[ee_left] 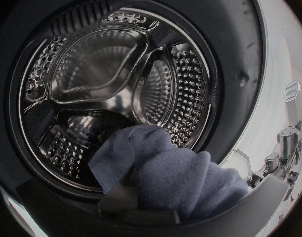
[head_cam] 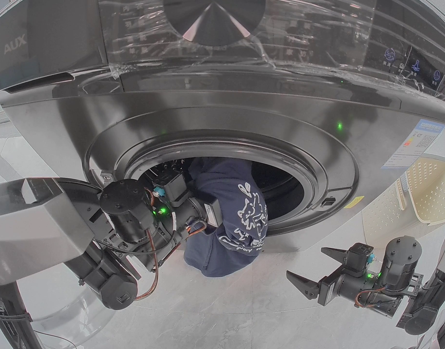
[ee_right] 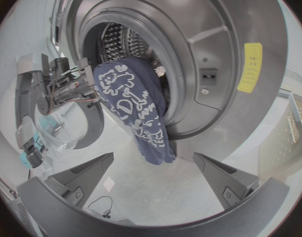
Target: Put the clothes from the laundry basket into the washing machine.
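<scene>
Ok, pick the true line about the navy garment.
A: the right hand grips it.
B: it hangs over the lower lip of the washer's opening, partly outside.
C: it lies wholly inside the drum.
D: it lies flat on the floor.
B: the navy garment drapes from the drum mouth over the lower rim of the washing machine, its printed part dangling outside.

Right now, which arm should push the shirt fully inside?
Left, likely: the left gripper holds the shirt half inside the drum. The right gripper hangs open, apart, out in front.
</scene>
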### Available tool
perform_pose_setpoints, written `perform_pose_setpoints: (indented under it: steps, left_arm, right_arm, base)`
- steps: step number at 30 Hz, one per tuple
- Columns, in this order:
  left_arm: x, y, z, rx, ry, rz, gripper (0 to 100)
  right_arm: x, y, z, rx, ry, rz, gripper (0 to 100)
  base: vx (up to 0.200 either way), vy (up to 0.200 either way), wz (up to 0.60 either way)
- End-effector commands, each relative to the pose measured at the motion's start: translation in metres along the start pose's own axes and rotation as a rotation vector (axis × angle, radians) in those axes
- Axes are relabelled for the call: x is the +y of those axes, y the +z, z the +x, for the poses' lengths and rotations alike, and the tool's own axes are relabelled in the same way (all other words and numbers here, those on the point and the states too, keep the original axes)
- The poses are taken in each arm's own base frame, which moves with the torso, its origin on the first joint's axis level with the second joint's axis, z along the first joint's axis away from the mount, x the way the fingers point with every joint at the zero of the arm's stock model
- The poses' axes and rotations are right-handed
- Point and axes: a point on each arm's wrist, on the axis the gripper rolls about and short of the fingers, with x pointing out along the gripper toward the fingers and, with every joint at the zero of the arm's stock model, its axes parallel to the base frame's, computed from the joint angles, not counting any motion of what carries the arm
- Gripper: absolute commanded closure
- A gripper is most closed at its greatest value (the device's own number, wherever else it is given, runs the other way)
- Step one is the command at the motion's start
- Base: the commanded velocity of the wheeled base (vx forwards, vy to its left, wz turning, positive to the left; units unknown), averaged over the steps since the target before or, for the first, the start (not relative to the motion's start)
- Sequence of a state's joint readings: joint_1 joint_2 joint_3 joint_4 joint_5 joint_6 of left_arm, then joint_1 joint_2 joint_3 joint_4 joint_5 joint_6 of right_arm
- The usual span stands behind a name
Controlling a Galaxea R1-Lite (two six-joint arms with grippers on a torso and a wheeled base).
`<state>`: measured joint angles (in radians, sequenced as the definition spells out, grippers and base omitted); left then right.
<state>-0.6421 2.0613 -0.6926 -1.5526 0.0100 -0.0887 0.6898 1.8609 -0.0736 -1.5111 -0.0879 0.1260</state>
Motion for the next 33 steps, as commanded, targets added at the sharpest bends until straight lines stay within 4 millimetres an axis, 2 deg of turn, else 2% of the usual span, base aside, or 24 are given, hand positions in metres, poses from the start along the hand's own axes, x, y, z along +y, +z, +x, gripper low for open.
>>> perform_pose_setpoints:
  steps: [1, 7, 16, 21, 24, 25, 27, 33]
  left_arm:
    - [-0.004, -0.015, 0.003, 0.034, 0.03, -0.007, 100]
    - [-0.004, -0.027, 0.008, 0.05, 0.068, -0.016, 100]
    - [-0.002, -0.035, 0.048, -0.045, 0.117, -0.053, 100]
    - [0.007, -0.049, 0.074, -0.092, 0.132, -0.044, 100]
    - [0.026, -0.049, 0.094, -0.122, 0.17, -0.025, 100]
    - [0.027, -0.049, 0.094, -0.123, 0.171, -0.024, 100]
    - [0.044, -0.041, 0.114, -0.166, 0.21, -0.013, 100]
    - [0.055, -0.025, 0.15, -0.211, 0.234, -0.013, 100]
  right_arm:
    - [-0.004, -0.009, 0.006, 0.043, -0.059, 0.008, 0]
    - [-0.003, -0.012, 0.005, 0.053, -0.126, 0.026, 0]
    - [0.001, -0.013, 0.005, 0.056, -0.111, 0.023, 0]
    - [0.001, -0.013, 0.005, 0.057, -0.109, 0.022, 0]
    - [0.001, -0.013, 0.005, 0.057, -0.108, 0.022, 0]
    - [0.001, -0.013, 0.005, 0.055, -0.109, 0.022, 0]
    - [0.001, -0.013, 0.005, 0.055, -0.107, 0.022, 0]
    - [0.002, -0.012, 0.006, 0.051, -0.105, 0.023, 0]
  base:
    - [0.0, 0.0, 0.0]
    - [0.0, 0.0, 0.0]
    - [0.0, 0.0, 0.0]
    - [0.0, 0.0, 0.0]
    - [0.0, 0.0, 0.0]
    - [0.0, 0.0, 0.0]
    - [0.0, 0.0, 0.0]
    - [0.0, 0.0, 0.0]
